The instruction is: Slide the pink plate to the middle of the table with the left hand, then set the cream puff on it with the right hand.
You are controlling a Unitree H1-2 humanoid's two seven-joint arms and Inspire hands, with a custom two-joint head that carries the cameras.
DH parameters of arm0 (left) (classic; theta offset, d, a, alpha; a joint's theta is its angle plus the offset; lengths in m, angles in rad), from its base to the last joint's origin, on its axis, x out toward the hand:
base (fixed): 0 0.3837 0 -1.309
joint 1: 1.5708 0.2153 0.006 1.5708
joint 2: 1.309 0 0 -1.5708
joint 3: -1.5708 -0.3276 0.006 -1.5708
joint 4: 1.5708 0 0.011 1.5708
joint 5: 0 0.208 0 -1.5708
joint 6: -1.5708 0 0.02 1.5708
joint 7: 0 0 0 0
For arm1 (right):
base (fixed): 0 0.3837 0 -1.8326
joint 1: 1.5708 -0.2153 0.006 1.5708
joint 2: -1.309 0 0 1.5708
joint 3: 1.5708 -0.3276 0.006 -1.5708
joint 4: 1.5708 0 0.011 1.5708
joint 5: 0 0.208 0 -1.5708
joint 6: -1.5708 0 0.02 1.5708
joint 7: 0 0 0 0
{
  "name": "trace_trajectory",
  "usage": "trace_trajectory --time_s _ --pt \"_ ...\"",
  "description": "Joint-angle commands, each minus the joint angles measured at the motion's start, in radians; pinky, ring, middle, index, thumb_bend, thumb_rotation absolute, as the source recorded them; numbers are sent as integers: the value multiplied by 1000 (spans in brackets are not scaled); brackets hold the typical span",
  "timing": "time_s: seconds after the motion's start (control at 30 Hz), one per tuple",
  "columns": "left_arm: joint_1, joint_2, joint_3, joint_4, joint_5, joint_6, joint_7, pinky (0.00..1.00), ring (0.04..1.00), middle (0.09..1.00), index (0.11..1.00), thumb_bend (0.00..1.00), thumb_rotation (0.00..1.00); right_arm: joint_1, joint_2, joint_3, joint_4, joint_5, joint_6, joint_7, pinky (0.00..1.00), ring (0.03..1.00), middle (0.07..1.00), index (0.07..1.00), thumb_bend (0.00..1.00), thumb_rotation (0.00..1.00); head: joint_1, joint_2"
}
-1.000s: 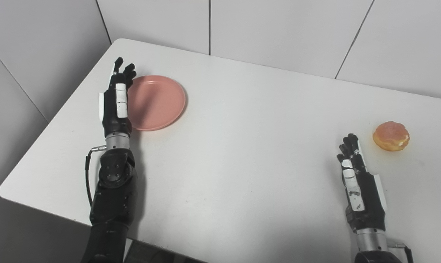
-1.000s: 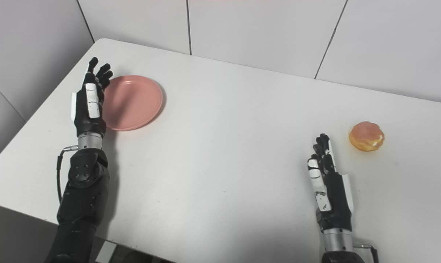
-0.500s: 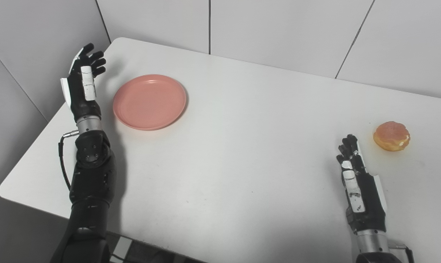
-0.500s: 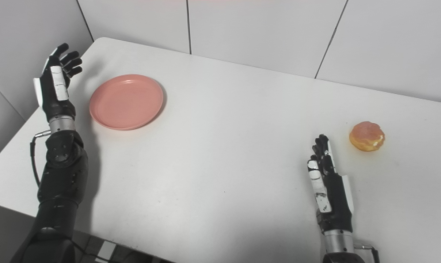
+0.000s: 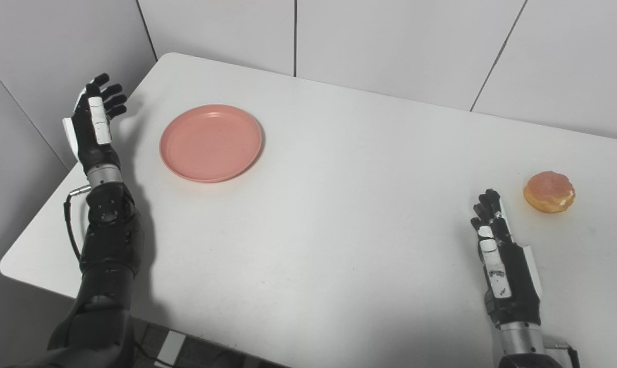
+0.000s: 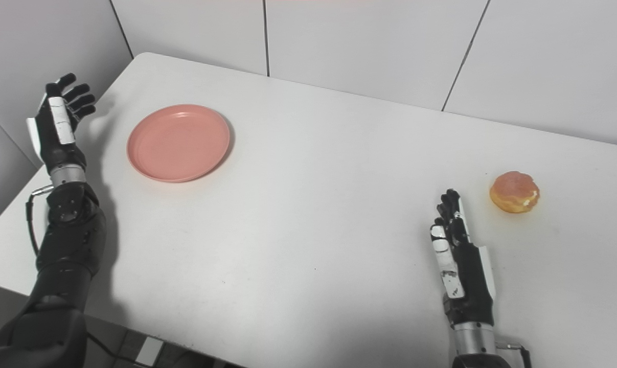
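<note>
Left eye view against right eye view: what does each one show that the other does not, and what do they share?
Only the left eye view shows the rounded near-left corner of the table; the right eye view cuts it off at the picture's edge. Only the right eye view shows a wider stretch of bare table beyond the cream puff. Both show the pink plate at the far left, the open left hand raised beside it without touching, and the open right hand near the cream puff, apart from it.
</note>
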Motion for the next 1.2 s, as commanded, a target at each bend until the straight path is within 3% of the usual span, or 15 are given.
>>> trace_trajectory --time_s 0.0,0.27,0.33,0.43,0.53,0.67,0.93,1.17 --pt "-22 12 -10 11 -8 -41 -35 672 682 709 724 969 1000 10 -5 -1 -2 6 -51 6 1000 1000 1000 1000 601 867 -1 0" --pt "-40 -17 -38 56 -38 -29 -52 696 687 697 725 968 1000 8 -1 -5 -5 12 -39 2 1000 1000 1000 1000 610 857 -8 3" --pt "-36 -29 -44 31 -49 3 -58 686 689 702 724 989 1000 8 -1 -5 -6 12 -40 2 1000 1000 1000 1000 606 860 -9 3" --pt "-25 -54 -46 -21 -79 51 -68 778 736 731 740 1000 1000 7 1 -6 -4 19 -38 3 1000 999 1000 1000 595 851 -11 3" --pt "-26 -60 -54 -9 -110 57 -114 782 753 742 752 978 1000 6 2 -7 -5 19 -39 3 1000 995 1000 1000 593 843 -10 6" --pt "-13 -58 -97 -18 -61 57 -112 829 777 759 767 956 1000 6 4 -7 -11 23 -32 1 1000 991 997 1000 600 837 -10 6" --pt "5 -71 -129 -55 -51 71 -115 738 743 746 757 940 1000 7 2 -8 -14 25 -24 1 1000 989 988 1000 615 840 -9 9" --pt "11 -79 -142 -62 -46 94 -125 724 737 747 747 953 1000 10 2 -9 -23 23 -19 -3 1000 983 986 1000 609 838 -9 16"
